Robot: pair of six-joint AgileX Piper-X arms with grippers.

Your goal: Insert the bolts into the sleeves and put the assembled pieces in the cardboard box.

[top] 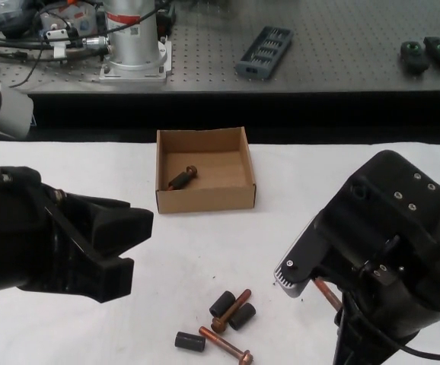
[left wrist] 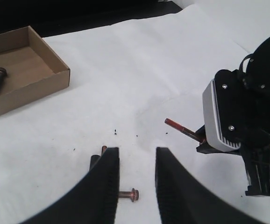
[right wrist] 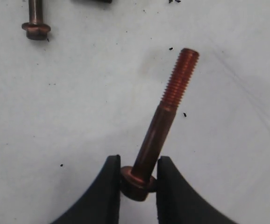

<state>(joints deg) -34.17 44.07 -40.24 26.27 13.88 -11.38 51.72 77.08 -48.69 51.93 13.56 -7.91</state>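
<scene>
My right gripper [right wrist: 138,173] is shut on the head of a copper bolt [right wrist: 166,108], whose threaded end points away just above the white sheet. In the high view that bolt [top: 327,293] sticks out from under the right arm at the front right. My left gripper [left wrist: 136,155] hangs open and holds nothing, high above the bare sheet, left of the loose parts. Two loose bolts [top: 231,310] and three black sleeves [top: 221,303] lie at the front centre. The cardboard box [top: 205,199] holds one assembled piece [top: 182,179].
The white sheet [top: 205,243] has free room between the box and the loose parts. Behind it a dark perforated bench carries a metal arm base [top: 132,46], cables, a black rack [top: 264,52] and two small black parts [top: 427,53].
</scene>
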